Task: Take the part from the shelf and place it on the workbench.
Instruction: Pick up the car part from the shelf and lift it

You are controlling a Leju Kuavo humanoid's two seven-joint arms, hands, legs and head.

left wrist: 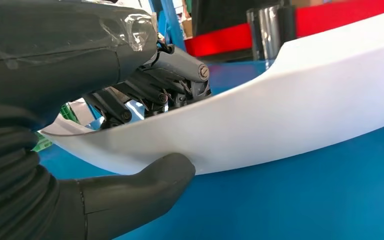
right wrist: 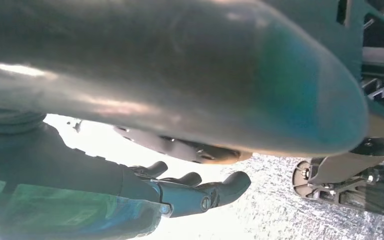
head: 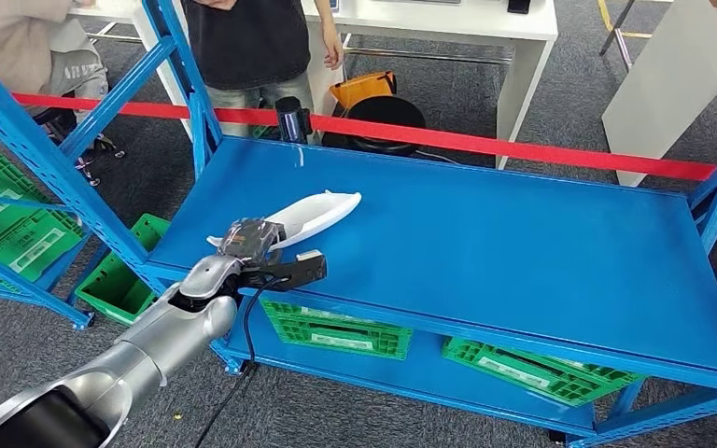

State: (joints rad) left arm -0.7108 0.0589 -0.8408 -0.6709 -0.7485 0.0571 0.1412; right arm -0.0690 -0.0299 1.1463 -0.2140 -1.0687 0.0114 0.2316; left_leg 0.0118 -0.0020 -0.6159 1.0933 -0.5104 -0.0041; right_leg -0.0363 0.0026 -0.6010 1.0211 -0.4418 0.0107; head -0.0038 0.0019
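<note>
Clamped in the left robot hand (head: 250,245) by its near end, white curved part (head: 313,217) low over the blue bench (head: 485,243), long axis running away toward the red barrier tape (head: 485,142); right robot hand (right wrist: 190,192) hanging loosely curled, holding nothing.

The silver left arm (head: 140,350) reached forward and up from the lower left of the head view, its wrist level and a black cable hanging from beneath it. The left hand (head: 247,245) gripped the near end of the white part (head: 313,217): in the left wrist view the thick grey thumb (left wrist: 150,182) pressed against one face of the part while the darker fingers (left wrist: 145,95) curled over its edge onto the other face. The right hand (right wrist: 190,192) hung low with its dark fingers (right wrist: 227,186) slightly bent, apart and holding nothing.
</note>
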